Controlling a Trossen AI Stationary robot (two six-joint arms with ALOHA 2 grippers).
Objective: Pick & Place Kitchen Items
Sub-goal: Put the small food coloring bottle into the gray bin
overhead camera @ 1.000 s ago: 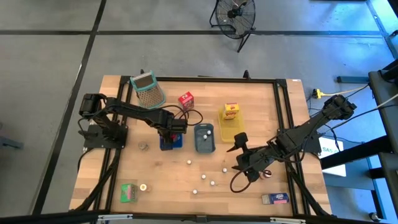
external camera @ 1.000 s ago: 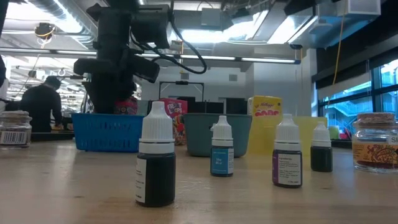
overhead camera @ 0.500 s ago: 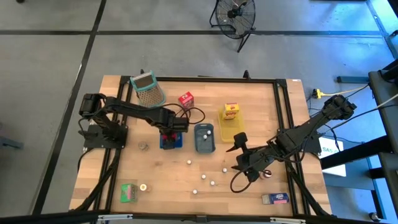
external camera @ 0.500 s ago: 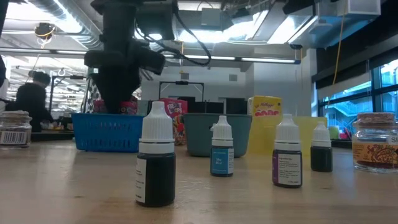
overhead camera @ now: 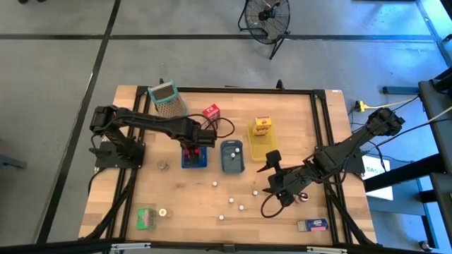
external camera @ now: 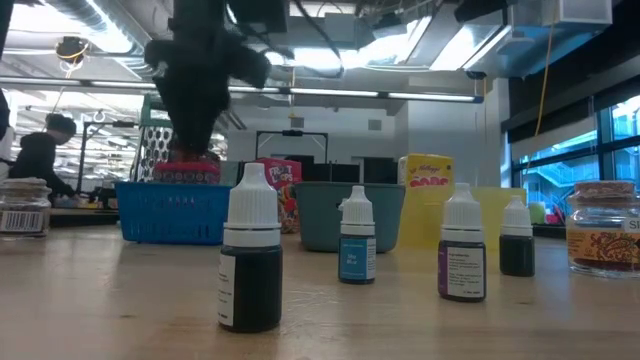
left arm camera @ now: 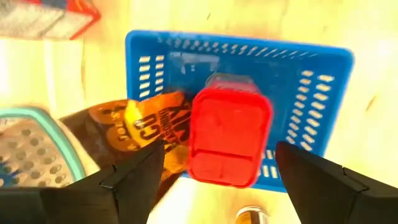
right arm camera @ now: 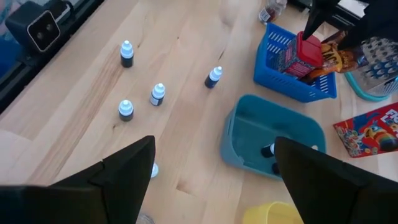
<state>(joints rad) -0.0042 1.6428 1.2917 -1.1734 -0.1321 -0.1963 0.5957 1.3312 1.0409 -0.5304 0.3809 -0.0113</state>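
Note:
My left gripper [overhead camera: 192, 144] hangs open, pointing down, straight above the blue tray [overhead camera: 195, 162]. In the left wrist view its fingers stand on either side of the red tin [left arm camera: 229, 137] without touching it. The tin stands in the blue tray [left arm camera: 311, 74] beside a brown packet [left arm camera: 146, 127], which leans over the tray's wall. My right gripper [overhead camera: 272, 162] waits open above the table's right half, near the yellow tray [overhead camera: 263, 148]. Several small white-capped bottles [overhead camera: 214, 184] stand on the table's near middle.
A grey-blue tray [overhead camera: 232, 159] holding two small bottles [right arm camera: 267, 150] stands right of the blue one. A yellow carton [overhead camera: 263, 125] sits on the yellow tray. The red carton [overhead camera: 210, 113] and green-rimmed mesh basket [overhead camera: 167, 101] are at the back, a green carton [overhead camera: 146, 218] and blue carton [overhead camera: 311, 226] near the front.
My left gripper has risen straight up out of the blue tray. The red tin has stayed behind in the tray and now shows clear below the fingers in the low view.

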